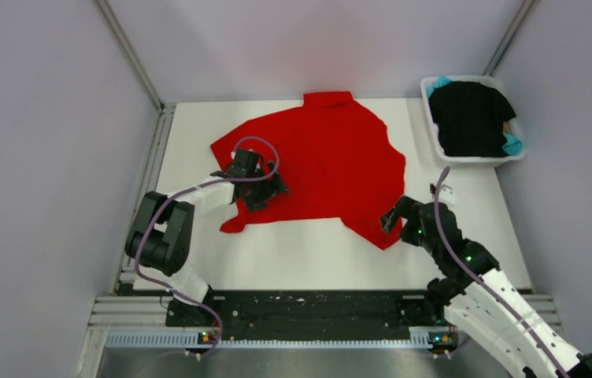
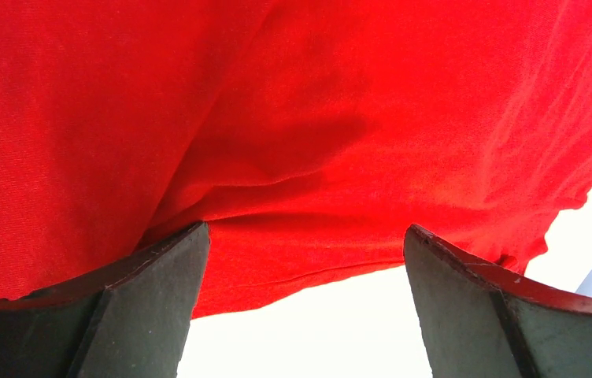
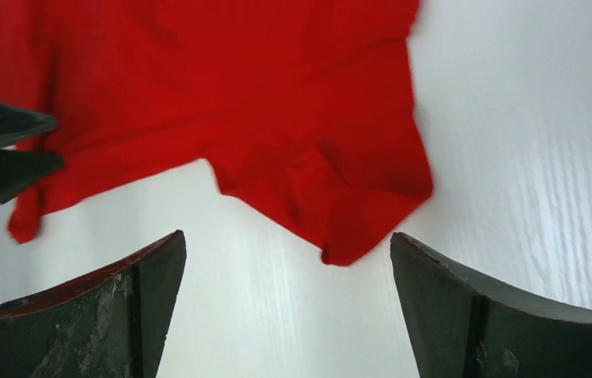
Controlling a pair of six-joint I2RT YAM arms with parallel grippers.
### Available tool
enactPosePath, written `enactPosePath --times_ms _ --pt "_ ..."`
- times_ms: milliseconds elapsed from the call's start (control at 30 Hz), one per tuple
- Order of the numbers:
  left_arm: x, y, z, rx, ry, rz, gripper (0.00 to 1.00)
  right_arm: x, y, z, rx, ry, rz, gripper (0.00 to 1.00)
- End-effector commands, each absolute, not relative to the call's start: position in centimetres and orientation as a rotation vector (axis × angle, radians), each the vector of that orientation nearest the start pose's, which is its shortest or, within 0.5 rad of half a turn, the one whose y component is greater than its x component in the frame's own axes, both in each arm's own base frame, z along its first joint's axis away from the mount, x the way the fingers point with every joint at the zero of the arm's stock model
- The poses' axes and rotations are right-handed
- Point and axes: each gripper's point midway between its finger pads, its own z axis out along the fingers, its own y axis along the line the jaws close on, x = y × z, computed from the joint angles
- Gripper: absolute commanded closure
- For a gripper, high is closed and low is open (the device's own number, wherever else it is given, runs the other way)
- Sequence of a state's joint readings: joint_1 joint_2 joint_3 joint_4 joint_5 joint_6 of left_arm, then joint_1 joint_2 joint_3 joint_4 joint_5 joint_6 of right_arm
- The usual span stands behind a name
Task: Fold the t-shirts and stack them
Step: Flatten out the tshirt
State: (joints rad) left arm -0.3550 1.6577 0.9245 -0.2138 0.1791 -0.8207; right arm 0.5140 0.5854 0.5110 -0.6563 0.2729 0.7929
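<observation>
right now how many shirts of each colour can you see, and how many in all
red shirt: 1, spread on the table
black shirt: 1, in the white tub
teal shirt: 1 as far as shows, peeking out from under the black one
total: 3

1. The light was bright and even, coming from above. The white table [image 1: 301, 252] was blown out to glare in my left wrist view.
2. Shadows were faint and soft-edged.
3. My fingers [image 2: 143, 315] showed as dark, slightly blurred wedges.
4. The red t-shirt [image 1: 324, 157] was heavily saturated and threw a pink tint on the back wall [image 1: 308, 55].
5. In my right wrist view the cloth edges were soft, while the overhead view was crisp.
</observation>
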Motion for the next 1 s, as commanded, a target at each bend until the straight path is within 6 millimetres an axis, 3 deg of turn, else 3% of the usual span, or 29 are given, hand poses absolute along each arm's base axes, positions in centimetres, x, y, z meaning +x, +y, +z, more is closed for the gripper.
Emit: enactPosePath --times_ms 0,100,167,300,433,533,633,800,967 --pt "32.5 -17.6 3.2 -0.546 2.623 -0.597 0.01 22.1 12.8 16.2 0.218 2.071 0.596 0.01" --pt "32.4 -17.6 3.0 -0.550 2.622 -0.603 0.01 23.6 16.4 16.4 0.034 2.065 0.710 0.01" --pt "32.4 -17.7 2.9 -0.546 2.629 -0.610 0.01 25.1 18.1 15.5 -0.010 2.113 0.732 0.01" --pt "32.4 -17.8 3.0 -0.549 2.631 -0.611 0.01 27.7 19.6 10.7 -0.014 2.313 0.648 0.02" --pt "32.4 -17.5 2.9 -0.565 2.631 -0.588 0.01 27.5 19.4 6.7 -0.020 2.428 0.570 0.02" --pt "32.3 -17.3 2.9 -0.566 2.631 -0.580 0.01 25.3 19.4 4.8 -0.037 2.494 0.595 0.02" --pt "32.2 -17.3 2.8 -0.567 2.634 -0.575 0.01 22.0 20.1 4.6 -0.101 2.539 0.670 0.03" --pt "32.2 -17.2 2.8 -0.573 2.635 -0.565 0.01 15.9 21.2 6.2 -0.264 2.582 0.778 0.03" --pt "32.2 -16.9 2.7 -0.582 2.639 -0.543 0.01 10.0 22.8 8.1 -0.424 2.612 1.026 0.03"
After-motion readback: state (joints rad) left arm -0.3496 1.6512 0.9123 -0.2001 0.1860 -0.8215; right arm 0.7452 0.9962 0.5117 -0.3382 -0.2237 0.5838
